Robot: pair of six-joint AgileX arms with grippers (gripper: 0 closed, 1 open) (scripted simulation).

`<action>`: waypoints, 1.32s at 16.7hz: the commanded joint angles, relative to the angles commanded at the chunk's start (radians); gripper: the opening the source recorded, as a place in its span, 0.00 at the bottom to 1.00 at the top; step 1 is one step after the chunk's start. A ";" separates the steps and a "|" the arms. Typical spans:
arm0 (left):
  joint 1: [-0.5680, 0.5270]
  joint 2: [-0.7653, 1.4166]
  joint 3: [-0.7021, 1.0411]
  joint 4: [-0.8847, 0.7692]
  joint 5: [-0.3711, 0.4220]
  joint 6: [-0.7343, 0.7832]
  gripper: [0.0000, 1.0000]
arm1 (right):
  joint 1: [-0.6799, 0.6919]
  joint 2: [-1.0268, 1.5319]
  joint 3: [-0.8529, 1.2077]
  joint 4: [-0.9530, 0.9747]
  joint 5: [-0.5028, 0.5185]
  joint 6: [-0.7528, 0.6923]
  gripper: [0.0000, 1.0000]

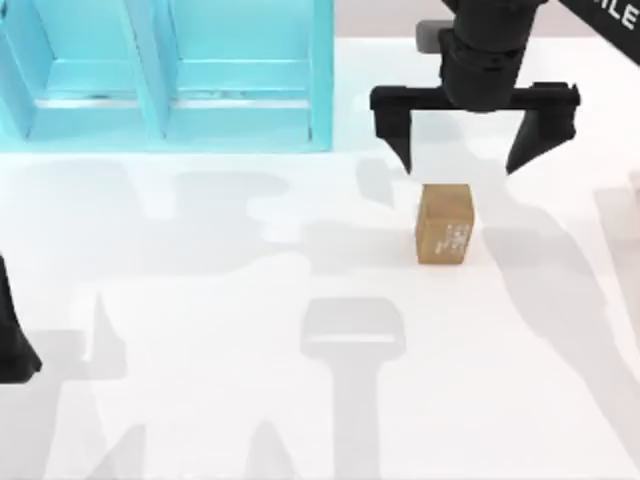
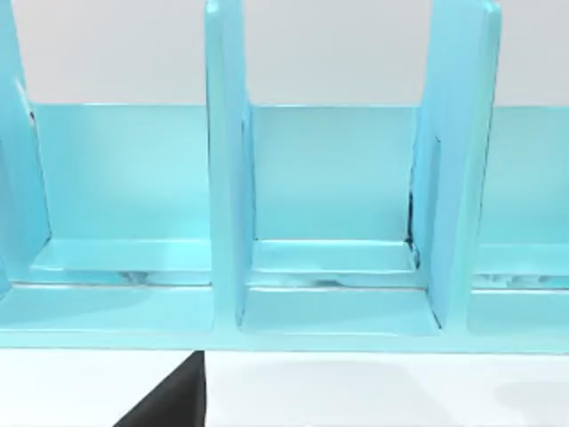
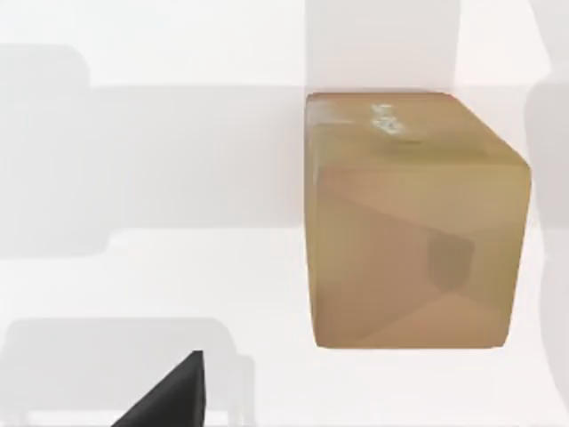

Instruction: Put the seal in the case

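On the white table [image 1: 200, 400], our small tan-brown rectangular seal [image 1: 444, 223] stands upright with faint white print on one face, right of the middle and nearer the far edge than the near one. In the right wrist view the seal [image 3: 413, 222] sits bare on the surface with nothing touching it. Our right gripper [image 1: 458, 158], black and two-fingered, hangs just beyond the seal toward the far edge, its fingers spread wide, wider than the block, and gripping nothing. The light-blue open case [image 1: 170, 75] with upright dividers stands at the far left corner; the left wrist view looks into its compartments [image 2: 333, 178]. Our left arm [image 1: 12, 345] is parked at the left edge, and we cannot tell how its gripper stands.
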 joint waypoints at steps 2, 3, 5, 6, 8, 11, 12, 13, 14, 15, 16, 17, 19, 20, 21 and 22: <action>0.000 0.000 0.000 0.000 0.000 0.000 1.00 | 0.000 0.000 0.000 0.000 0.000 0.000 1.00; 0.000 0.000 0.000 0.000 0.000 0.000 1.00 | 0.000 0.000 0.000 0.000 0.000 0.000 1.00; 0.000 0.000 0.000 0.000 0.000 0.000 1.00 | -0.004 -0.002 -0.005 0.005 0.000 -0.001 1.00; 0.000 0.000 0.000 0.000 0.000 0.000 1.00 | -0.003 -0.001 -0.018 0.018 0.000 -0.001 1.00; 0.000 0.000 0.000 0.000 0.000 0.000 1.00 | -0.001 -0.002 -0.075 0.073 0.000 -0.002 1.00; 0.000 0.000 0.000 0.000 0.000 0.000 1.00 | 0.000 -0.005 -0.223 0.219 0.000 0.000 1.00; 0.000 0.000 0.000 0.000 0.000 0.000 1.00 | 0.001 -0.005 -0.277 0.272 0.000 0.001 1.00; 0.000 0.000 0.000 0.000 0.000 0.000 1.00 | 0.002 -0.004 -0.323 0.319 0.000 0.002 1.00; 0.000 0.000 0.000 0.000 0.000 0.000 1.00 | 0.003 -0.003 -0.359 0.355 0.000 0.003 1.00; 0.000 0.000 0.000 0.000 0.000 0.000 1.00 | 0.003 -0.003 -0.385 0.381 0.000 0.003 1.00; 0.000 0.000 0.000 0.000 0.000 0.000 1.00 | 0.003 -0.003 -0.400 0.396 0.000 0.003 1.00; 0.000 0.000 0.000 0.000 0.000 0.000 1.00 | 0.003 -0.004 -0.404 0.400 0.000 0.003 1.00; 0.000 0.000 0.000 0.000 0.000 0.000 1.00 | 0.003 -0.004 -0.404 0.400 0.000 0.003 1.00; 0.000 0.000 0.000 0.000 0.000 0.000 1.00 | 0.003 -0.004 -0.404 0.400 0.000 0.003 1.00; 0.000 0.000 0.000 0.000 0.000 0.000 1.00 | 0.003 -0.004 -0.404 0.400 0.000 0.003 0.92; 0.000 0.000 0.000 0.000 0.000 0.000 1.00 | 0.003 -0.004 -0.404 0.400 0.000 0.003 0.85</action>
